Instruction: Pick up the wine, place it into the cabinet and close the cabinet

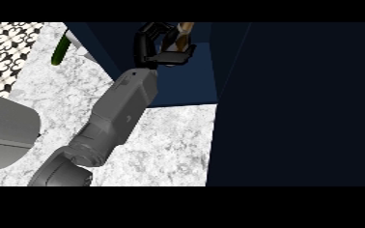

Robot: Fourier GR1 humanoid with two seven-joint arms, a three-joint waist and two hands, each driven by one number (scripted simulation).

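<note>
One grey forearm comes in from the lower left and reaches up into the open dark blue cabinet (187, 84). At its end my left hand (158, 42) is shut on the wine bottle (185, 29). Only the bottle's brownish upper part shows, past the fingers, tilted just inside the cabinet's opening. The rest of the bottle is hidden by the hand. The cabinet's open door (292, 101) stands as a tall dark panel filling the right side of the view. My right hand does not show.
A green, stick-like object (61, 49) lies at the far left of the marbled white counter (167, 145), beside the cabinet's left wall. A grey rounded shape (16, 130) sits at the left edge. A patterned wall strip shows at the top left.
</note>
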